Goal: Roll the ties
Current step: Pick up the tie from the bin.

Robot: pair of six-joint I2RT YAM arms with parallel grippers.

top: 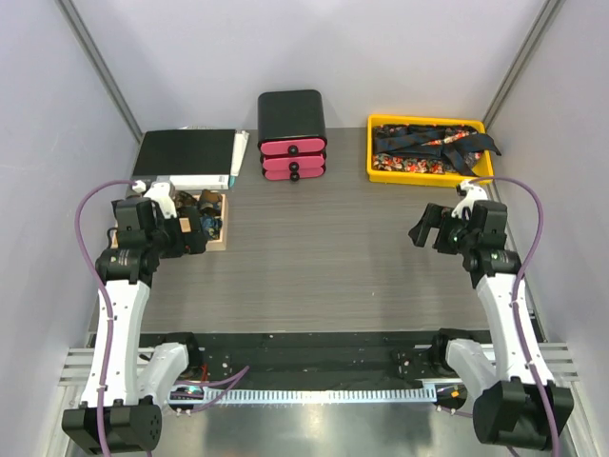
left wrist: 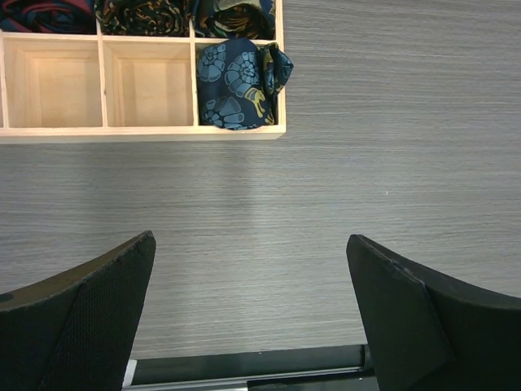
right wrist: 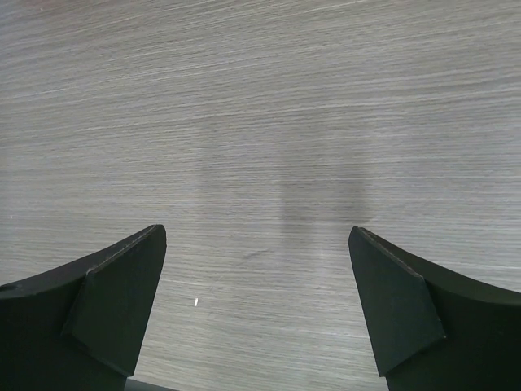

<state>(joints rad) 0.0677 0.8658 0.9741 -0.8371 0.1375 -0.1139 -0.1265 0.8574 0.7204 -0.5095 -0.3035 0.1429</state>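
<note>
Several unrolled ties (top: 433,148), black and red-orange speckled, lie heaped in a yellow tray (top: 372,162) at the back right. A wooden compartment box (left wrist: 146,132) on the left holds rolled ties; the nearest coil (left wrist: 236,85) is navy with a pale shell pattern, and more coils (left wrist: 146,15) fill the row behind it. My left gripper (left wrist: 251,277) hangs open just in front of that box (top: 223,240), nothing between its fingers. My right gripper (right wrist: 256,269) is open above bare table, in front of the yellow tray, also seen from above (top: 428,227).
A black case with pink drawers (top: 293,136) stands at the back centre. A flat black-and-white box (top: 186,157) sits at the back left. Two compartments (left wrist: 50,83) of the wooden box hold nothing. Grey walls close in both sides.
</note>
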